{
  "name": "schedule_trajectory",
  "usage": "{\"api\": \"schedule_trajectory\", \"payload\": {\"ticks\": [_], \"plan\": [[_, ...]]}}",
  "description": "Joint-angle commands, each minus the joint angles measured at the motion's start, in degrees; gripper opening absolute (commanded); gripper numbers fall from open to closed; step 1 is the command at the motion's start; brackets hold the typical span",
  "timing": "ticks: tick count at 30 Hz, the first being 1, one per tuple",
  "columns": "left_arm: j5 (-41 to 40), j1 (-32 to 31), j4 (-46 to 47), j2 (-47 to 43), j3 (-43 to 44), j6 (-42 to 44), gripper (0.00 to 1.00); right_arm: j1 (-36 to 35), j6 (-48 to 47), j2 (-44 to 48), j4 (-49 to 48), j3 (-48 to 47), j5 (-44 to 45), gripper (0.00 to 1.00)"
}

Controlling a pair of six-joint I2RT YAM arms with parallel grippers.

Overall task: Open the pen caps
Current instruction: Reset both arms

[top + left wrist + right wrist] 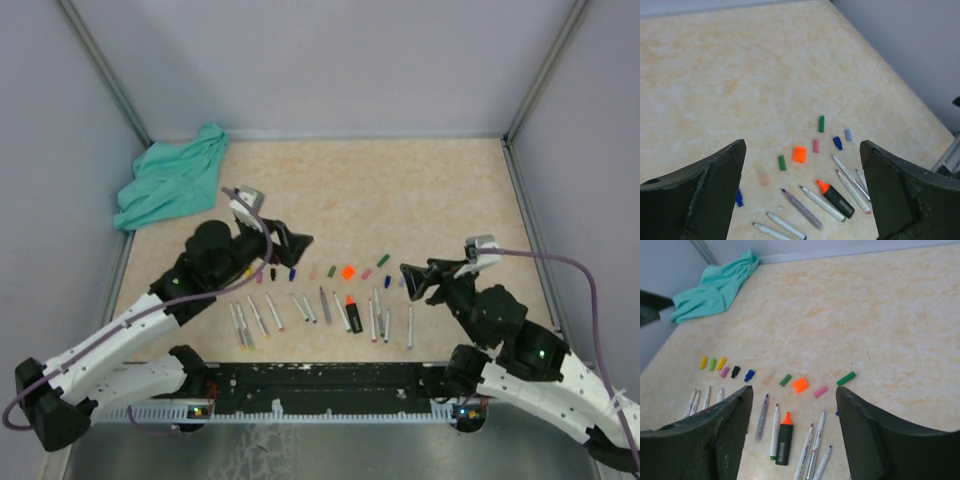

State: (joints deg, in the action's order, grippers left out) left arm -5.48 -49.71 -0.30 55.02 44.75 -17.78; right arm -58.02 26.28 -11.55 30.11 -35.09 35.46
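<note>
- Two grippers show from the top camera. The left gripper (pixel 296 242) hangs over the left end of the row of pen caps (pixel 332 271), and the right gripper (pixel 408 275) hangs just beside the row's right end. From here I cannot tell how far either one is open.
- About eleven caps can be counted there, lying in a loose line across the middle of the table (pixel 400 190). One of them is the larger orange cap (pixel 347 271). The leftmost caps sit partly under the left arm.
- Nearer the arm bases lie about a dozen thin pens (pixel 273 312) and one dark highlighter (pixel 353 315). One teal cloth (pixel 170 185) is bunched in the far left corner.
- Left wrist view: the fingers stand wide apart, with nothing between them and touching nothing.
- Eight caps lie on the table below: two green, two blue, one pink, one lavender, one pale and the orange one. At least six pens and the highlighter, its orange tip bare, lie closer to the camera.
- Right wrist view: the fingers are parted and empty, clear of the table.
- Eleven caps lie beyond them: two yellow, three green, two pink, one black, one blue, one pale and one orange. All lie loose, apart from the pens.
</note>
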Motion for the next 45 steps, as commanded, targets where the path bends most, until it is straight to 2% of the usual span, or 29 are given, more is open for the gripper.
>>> {"api": "schedule_trajectory", "payload": {"ticks": [1, 7, 9, 14, 19, 24, 28, 36, 45], "plan": [[9.90, 9.82, -3.93, -5.66, 2.81, 2.58, 0.99, -0.25, -14.28, -10.40, -11.70, -4.99, -7.21, 0.72], [19.79, 18.48, -12.48, -2.21, 9.13, 3.75, 0.99, -0.08, -18.15, -27.47, -11.77, -17.39, -7.89, 0.83], [22.97, 19.98, -14.10, -0.94, 10.42, 2.77, 0.99, 0.83, -18.43, -32.20, -11.04, -21.93, -9.38, 0.83], [26.70, 20.71, -15.56, -1.37, 13.28, 0.72, 0.99, 8.60, -14.02, -42.01, -8.30, -33.77, -18.68, 0.83], [25.83, 20.85, -19.36, -3.06, 18.41, 0.75, 0.99, 10.07, -12.28, -48.42, -6.88, -41.68, -19.23, 0.84], [25.74, 20.84, -23.33, -2.88, 24.66, 1.34, 0.99, 10.05, -11.60, -49.45, -9.33, -43.37, -22.36, 0.84], [26.61, 20.86, -24.86, -3.47, 27.29, 1.44, 0.99, 10.08, -7.18, -46.99, -12.79, -40.13, -21.89, 0.84], [25.92, 20.79, -26.97, -4.96, 26.73, 3.71, 0.99, 10.09, 0.73, -44.33, -14.02, -35.75, -13.10, 0.84], [22.37, 20.84, -26.12, -4.36, 26.19, 4.13, 0.99, 10.08, -1.96, -41.89, -15.25, -34.12, -8.99, 0.84]]}}
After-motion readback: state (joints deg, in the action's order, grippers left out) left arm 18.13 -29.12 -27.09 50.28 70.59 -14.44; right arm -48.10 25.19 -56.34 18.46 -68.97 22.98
